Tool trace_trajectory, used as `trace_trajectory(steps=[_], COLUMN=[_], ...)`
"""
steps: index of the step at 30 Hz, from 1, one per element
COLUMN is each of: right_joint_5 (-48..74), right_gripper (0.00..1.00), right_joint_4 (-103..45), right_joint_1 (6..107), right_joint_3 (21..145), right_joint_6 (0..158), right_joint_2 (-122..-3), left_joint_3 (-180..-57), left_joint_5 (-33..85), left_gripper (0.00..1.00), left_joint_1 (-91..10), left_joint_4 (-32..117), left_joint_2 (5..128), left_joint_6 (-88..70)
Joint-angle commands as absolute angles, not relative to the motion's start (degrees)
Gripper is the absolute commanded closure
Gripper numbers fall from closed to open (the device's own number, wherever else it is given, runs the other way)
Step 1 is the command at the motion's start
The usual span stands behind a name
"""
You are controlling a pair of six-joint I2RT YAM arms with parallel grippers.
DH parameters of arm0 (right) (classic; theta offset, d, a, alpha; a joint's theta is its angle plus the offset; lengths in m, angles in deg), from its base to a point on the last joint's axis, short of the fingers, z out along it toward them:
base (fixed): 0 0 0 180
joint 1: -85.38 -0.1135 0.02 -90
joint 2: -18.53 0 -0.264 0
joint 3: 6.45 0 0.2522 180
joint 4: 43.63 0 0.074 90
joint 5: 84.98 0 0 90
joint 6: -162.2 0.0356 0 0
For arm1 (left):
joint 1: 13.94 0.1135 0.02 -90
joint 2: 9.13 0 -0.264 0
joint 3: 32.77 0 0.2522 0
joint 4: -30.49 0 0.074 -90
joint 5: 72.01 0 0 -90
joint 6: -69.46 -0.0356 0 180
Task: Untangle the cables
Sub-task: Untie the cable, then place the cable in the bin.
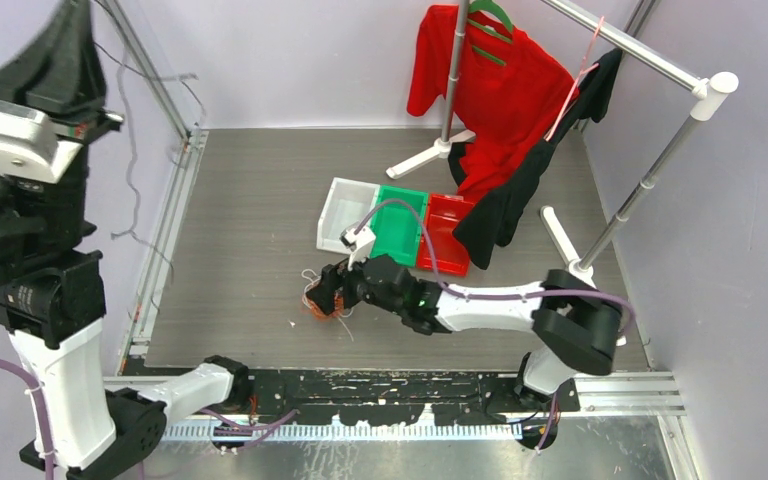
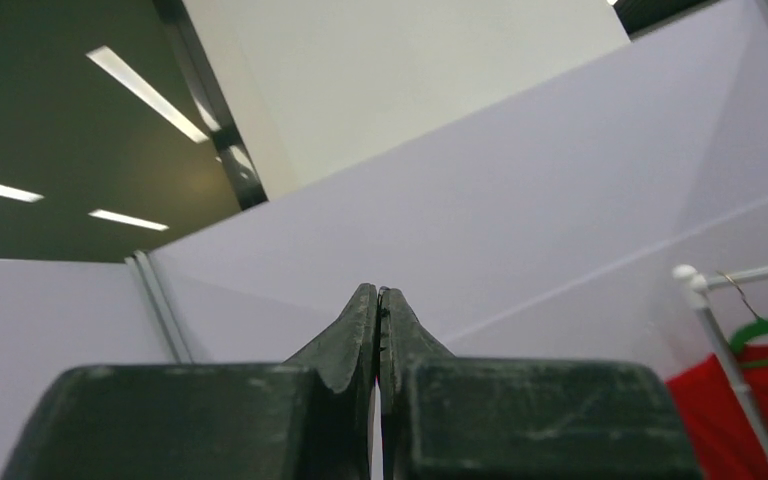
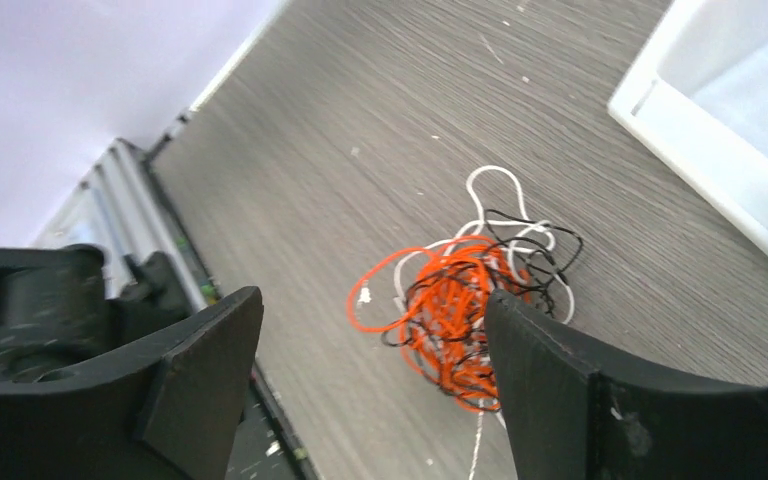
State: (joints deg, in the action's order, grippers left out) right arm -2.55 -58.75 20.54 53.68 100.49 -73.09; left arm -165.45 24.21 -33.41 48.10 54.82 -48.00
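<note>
The cables (image 3: 457, 306) are a small tangled bunch of thin orange, black and white wires lying on the grey table (image 1: 250, 220), in front of the bins. My right gripper (image 3: 370, 298) hangs open just above them with nothing between its fingers; the bunch lies under and beside the right-hand finger (image 3: 540, 370). In the top view the right gripper (image 1: 332, 292) partly covers the cables (image 1: 317, 305). My left gripper (image 2: 378, 296) is raised high at the far left (image 1: 60, 60), pointing at the wall, shut and empty.
Behind the cables stand a white bin (image 1: 345, 215), a green bin (image 1: 400, 225) and a red bin (image 1: 447, 235) in a row. A clothes rack (image 1: 660, 70) at the back right holds a red shirt (image 1: 495, 95) and a black garment (image 1: 520, 190). The white bin's corner (image 3: 720, 130) shows in the right wrist view.
</note>
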Motion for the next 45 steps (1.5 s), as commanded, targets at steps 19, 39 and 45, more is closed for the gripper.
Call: trace_trajectory(steps=[19, 39, 45], right_joint_5=[6.0, -2.4, -2.7], right_gripper=[0.2, 0.38, 0.4], right_joint_4=[-49.2, -55.5, -55.0], right_joint_1=[32.5, 35.5, 36.4], right_joint_3=[79.0, 83.7, 81.0], right_joint_6=[92.9, 97.9, 98.7], right_joint_2=[-68.9, -79.6, -78.4], left_joint_3=[-140.7, -144.3, -144.6], left_joint_5=[40.5, 43.9, 47.2], left_gripper=[1.0, 1.0, 1.0], left_joint_1=[-33.5, -33.5, -33.6], left_joint_4=[57.9, 60.1, 58.1], left_joint_2=[50.7, 56.7, 57.3], left_joint_6=[-28.4, -25.0, -28.4])
